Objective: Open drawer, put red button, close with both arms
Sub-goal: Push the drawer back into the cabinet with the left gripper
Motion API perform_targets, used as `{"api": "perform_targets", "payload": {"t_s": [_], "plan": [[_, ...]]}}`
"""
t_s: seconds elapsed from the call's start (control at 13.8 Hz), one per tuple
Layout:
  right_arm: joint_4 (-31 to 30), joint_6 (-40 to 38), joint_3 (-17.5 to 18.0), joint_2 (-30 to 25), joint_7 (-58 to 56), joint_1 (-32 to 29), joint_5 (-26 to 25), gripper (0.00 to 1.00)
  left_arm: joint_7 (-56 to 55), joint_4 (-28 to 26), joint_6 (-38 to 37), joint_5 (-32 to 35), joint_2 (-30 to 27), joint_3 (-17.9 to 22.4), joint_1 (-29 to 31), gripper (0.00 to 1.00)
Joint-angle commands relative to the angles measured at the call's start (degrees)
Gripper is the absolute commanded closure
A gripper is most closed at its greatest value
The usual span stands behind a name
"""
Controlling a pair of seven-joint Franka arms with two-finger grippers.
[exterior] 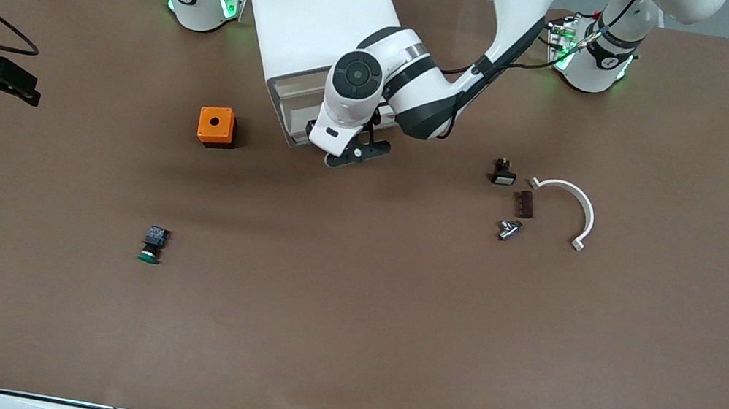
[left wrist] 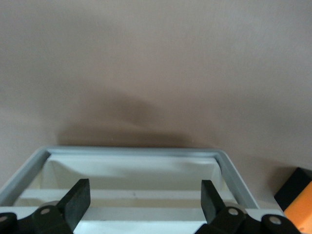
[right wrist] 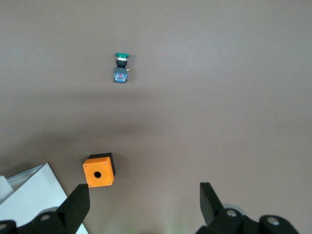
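green button [exterior: 151,245] cap nearest | left end effector [left wrist: 146,196] spread, empty, over drawer [left wrist: 131,152] | right end effector [right wrist: 141,201] spread, empty

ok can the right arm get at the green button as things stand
probably yes: the right pincer hangs open above the table, and the green button lies alone with nothing around it

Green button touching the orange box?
Apart. Front view shows bare table between the green button and the orange box; right wrist view shows the same gap.

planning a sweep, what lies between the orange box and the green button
Nothing: in the front view only bare brown table separates the orange box from the green button; the right wrist view shows that too.
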Motion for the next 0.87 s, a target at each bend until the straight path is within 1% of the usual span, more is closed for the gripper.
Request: {"api": "perform_targets", "payload": {"t_s": [0.0, 0.29, 0.65, 0.8], "plan": [[-3.80, 1.02, 0.01, -4.30, -0.06, -0.06, 0.97, 0.00, -0.66, -0.08, 0.73, -4.30, 0.34, 0.14, -1.24, 0.00], [-6.44, 1.99, 0.01, -7.21, -0.06, -0.06, 0.97, 0.00, -0.14, -0.17, 0.65, -9.84, 0.60, 0.14, -1.24, 0.00], [-7.94, 1.99, 0.10, -10.02, -0.06, 0.21, 1.06, 0.00, 0.22, -0.52, 0.65, -10.03, 0.78, 0.14, -1.16, 0.00], [-8.12, 1.90, 0.18, -10.90, -0.15, 0.38, 1.06, 0.00, 1.26, -0.43, 0.65, -9.15, 0.43, 0.23, -0.46, 0.00]]}}
